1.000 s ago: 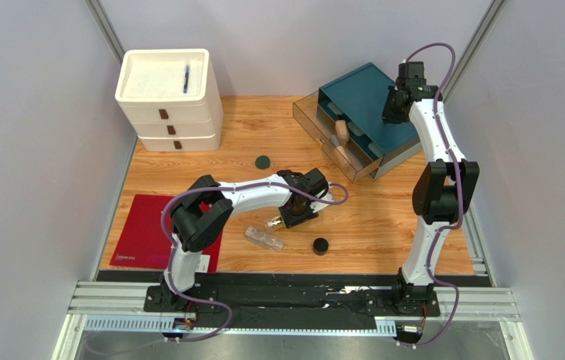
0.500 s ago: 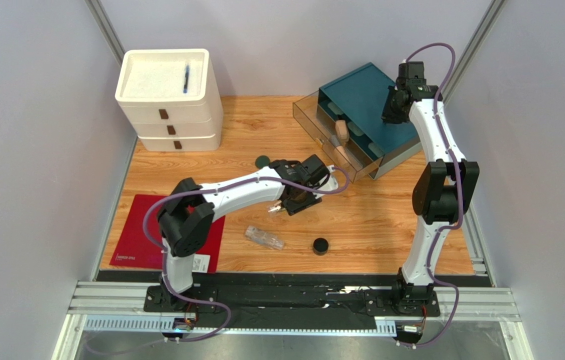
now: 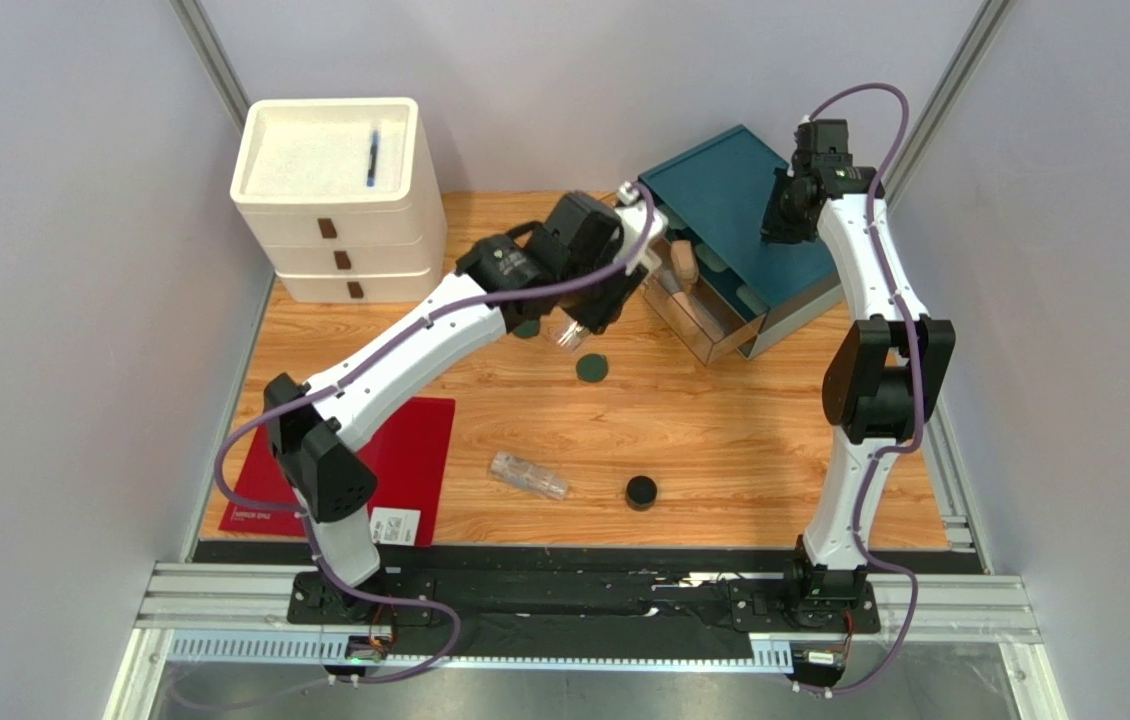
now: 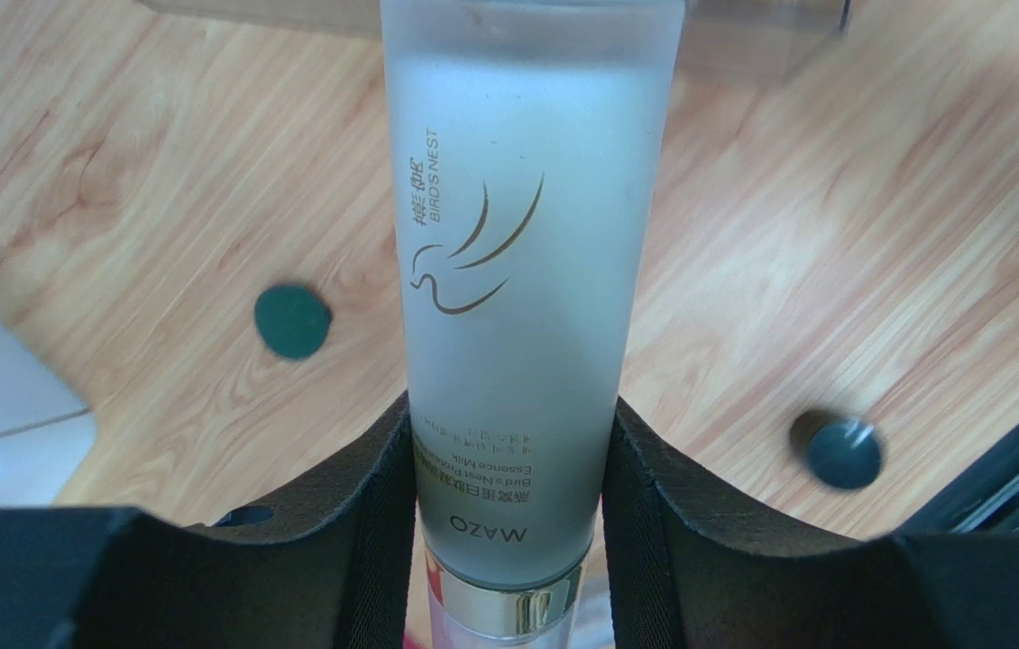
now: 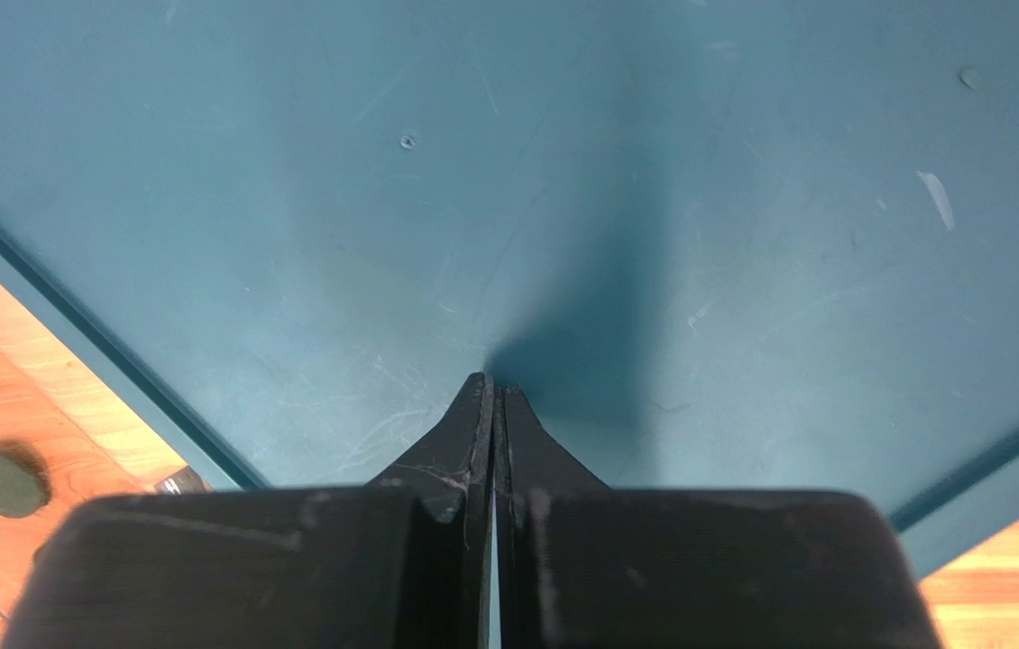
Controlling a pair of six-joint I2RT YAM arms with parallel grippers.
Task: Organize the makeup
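My left gripper (image 4: 508,419) is shut on the cream gold-necked bottle (image 4: 508,257), gripping it just above the gold neck, and holds it in the air. From above, the left gripper (image 3: 588,305) and the bottle (image 3: 573,332) hang just left of the teal organizer (image 3: 729,210). A beige bottle (image 3: 687,267) stands in the organizer's pulled-out clear drawer. Two dark-green discs (image 3: 591,366) (image 3: 526,326) lie on the wood below; the wrist view shows one disc (image 4: 292,321) (image 4: 842,450). A clear bottle (image 3: 528,476) and a black jar (image 3: 642,491) lie nearer the front. My right gripper (image 5: 489,388) is shut, its tips on the organizer's top (image 5: 637,176).
A white drawer unit (image 3: 334,203) with a blue pen (image 3: 373,155) on top stands at the back left. A red mat (image 3: 414,450) lies at the front left. Grey walls close in both sides.
My left arm has lifted the cream bottle from the table's middle and carried it back toward the teal organizer. One green disc now shows beside the arm. The right arm has not moved.
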